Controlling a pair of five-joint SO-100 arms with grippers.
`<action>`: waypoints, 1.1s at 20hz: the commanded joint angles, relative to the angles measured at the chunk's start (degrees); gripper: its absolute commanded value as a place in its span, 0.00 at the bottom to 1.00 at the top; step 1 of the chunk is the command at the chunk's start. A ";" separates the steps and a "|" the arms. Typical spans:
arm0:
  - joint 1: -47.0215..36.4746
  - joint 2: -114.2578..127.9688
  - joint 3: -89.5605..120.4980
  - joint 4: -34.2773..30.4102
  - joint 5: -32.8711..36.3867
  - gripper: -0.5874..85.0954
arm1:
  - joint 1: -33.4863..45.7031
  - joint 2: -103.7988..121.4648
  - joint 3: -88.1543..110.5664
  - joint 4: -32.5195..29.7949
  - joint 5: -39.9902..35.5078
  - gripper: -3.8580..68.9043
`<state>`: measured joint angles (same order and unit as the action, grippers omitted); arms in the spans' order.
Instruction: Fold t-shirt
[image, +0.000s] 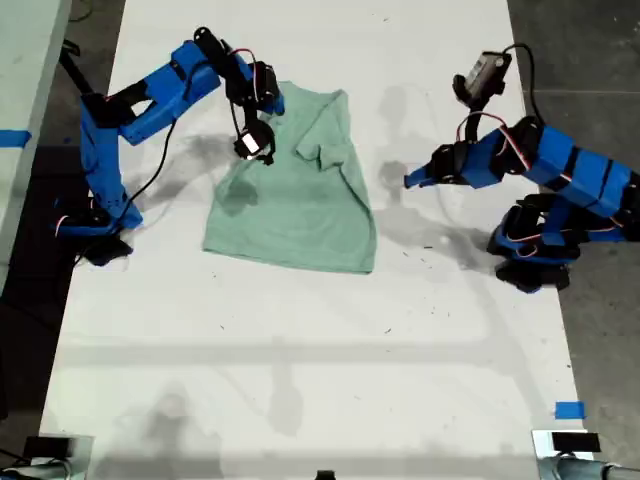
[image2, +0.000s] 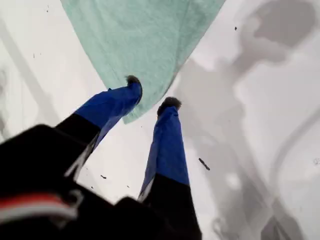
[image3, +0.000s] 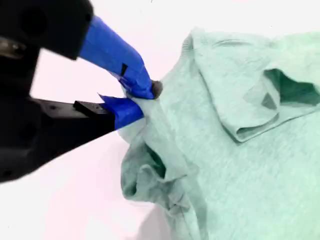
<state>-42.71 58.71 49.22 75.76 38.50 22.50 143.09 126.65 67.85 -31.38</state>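
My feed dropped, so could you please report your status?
My second gripper shut on the t-shirt edge. My first gripper open, beside its corner. Nothing in the way.

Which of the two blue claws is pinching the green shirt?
My second gripper, at the exterior view's left, is shut on the t-shirt. My first gripper is open and holds nothing.

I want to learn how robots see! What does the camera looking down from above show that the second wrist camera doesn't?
Only the exterior view shows both blue arms, my first gripper open over bare white table at that view's right, and the whole t-shirt.

Only the second wrist view shows my second gripper up close, its fingers pinching a bunched edge of the shirt, with cloth crumpled below them.

Both show the mint-green t-shirt, its folded-over sleeve, and my second gripper on it.
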 joint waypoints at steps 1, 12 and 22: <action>3.87 -3.69 -5.80 -3.78 -1.41 0.01 | -1.05 2.29 0.18 -2.11 0.97 0.22; 2.64 4.04 -6.86 -0.53 0.70 0.29 | -5.19 11.34 9.23 -3.60 3.69 0.23; 10.55 36.04 26.54 6.24 3.43 0.31 | -10.99 5.19 10.02 -9.49 -4.75 0.37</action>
<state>-34.72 84.38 67.15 85.25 41.66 12.30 149.41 137.29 61.26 -34.28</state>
